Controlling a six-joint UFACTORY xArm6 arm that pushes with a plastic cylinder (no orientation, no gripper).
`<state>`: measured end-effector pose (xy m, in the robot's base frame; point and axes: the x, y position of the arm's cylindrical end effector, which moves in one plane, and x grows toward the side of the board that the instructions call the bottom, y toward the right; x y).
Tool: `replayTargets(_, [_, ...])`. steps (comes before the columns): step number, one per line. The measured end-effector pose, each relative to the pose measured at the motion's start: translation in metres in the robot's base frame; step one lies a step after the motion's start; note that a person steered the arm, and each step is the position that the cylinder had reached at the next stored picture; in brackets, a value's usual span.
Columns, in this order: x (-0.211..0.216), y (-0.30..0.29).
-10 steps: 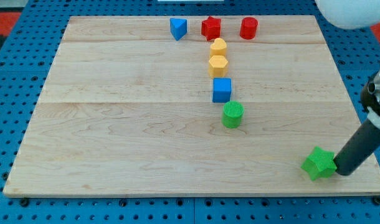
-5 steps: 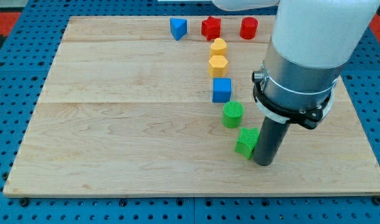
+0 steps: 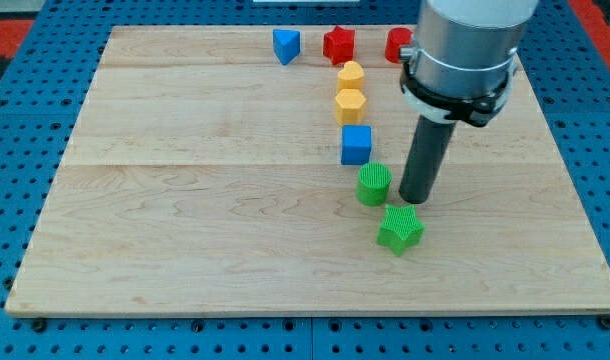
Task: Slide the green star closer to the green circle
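Note:
The green star (image 3: 400, 229) lies on the wooden board, just below and to the right of the green circle (image 3: 374, 185), a small gap apart. My tip (image 3: 415, 198) stands right of the green circle and just above the green star, close to both, touching neither as far as I can tell. The arm's white and grey body rises from the rod toward the view's top.
A blue cube (image 3: 356, 145) sits just above the green circle. Two yellow blocks (image 3: 350, 103) (image 3: 351, 75) stand above it in a column. A blue triangle (image 3: 285, 45), a red star (image 3: 338, 44) and a partly hidden red cylinder (image 3: 395, 44) line the board's top edge.
The green star was pushed from the board's bottom right corner leftward to beside the green circle. My tip then left the star's right side and moved up, to the right of the circle.

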<state>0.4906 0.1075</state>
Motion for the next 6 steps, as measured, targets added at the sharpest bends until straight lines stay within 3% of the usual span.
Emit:
replayTargets(2, [0.000,-0.018])
replayTargets(3, [0.007,0.047])
replayTargets(4, [0.049,0.049])
replayTargets(6, [0.063,-0.017])
